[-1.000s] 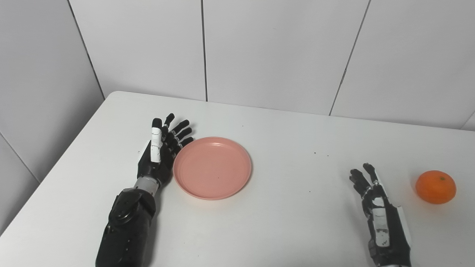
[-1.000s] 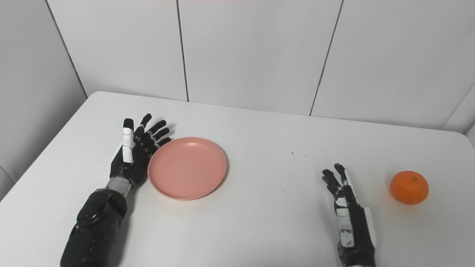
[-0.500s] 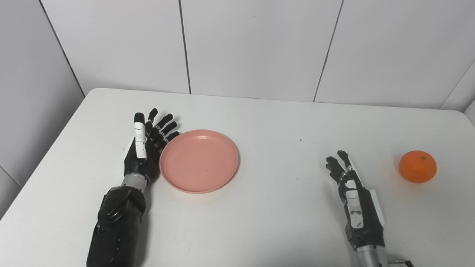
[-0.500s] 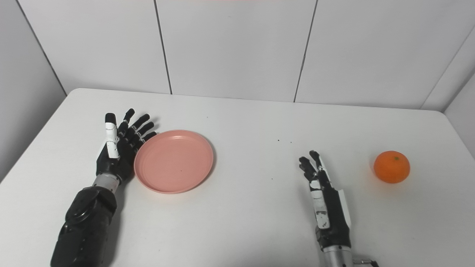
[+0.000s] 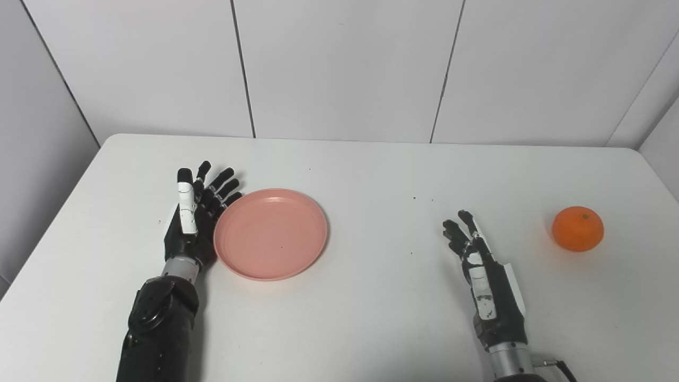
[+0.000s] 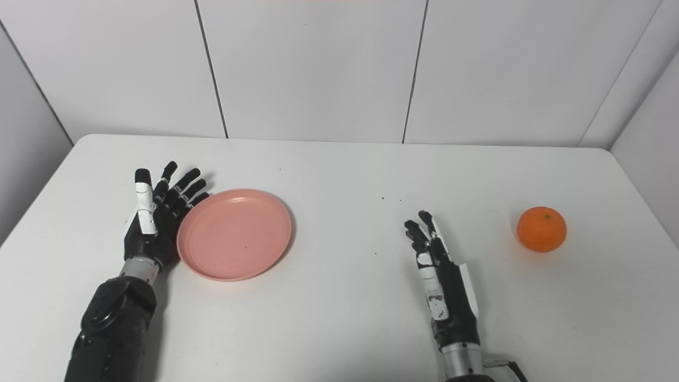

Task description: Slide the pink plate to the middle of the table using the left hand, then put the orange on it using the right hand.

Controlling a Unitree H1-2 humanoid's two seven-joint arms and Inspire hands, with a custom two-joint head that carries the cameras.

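The pink plate [image 5: 270, 233] lies flat on the left half of the white table [image 5: 371, 170]. My left hand [image 5: 193, 215] stands on edge right against the plate's left rim, open, fingers spread and pointing away from me. The orange [image 5: 577, 228] sits alone near the table's right edge. My right hand [image 5: 480, 265] rests open on the table at the front right, fingers apart, a clear gap left of the orange and holding nothing. In the right eye view the plate [image 6: 234, 234] and the orange [image 6: 541, 228] show the same layout.
White tiled walls [image 5: 339, 63] close in behind the table and at both sides. A few small dark specks [image 5: 414, 198] dot the tabletop between the plate and my right hand. The table's front edge is out of view.
The whole picture has shifted, so the camera moved. The left hand stays against the plate's rim and the right hand stays open near the orange; nothing was grasped.
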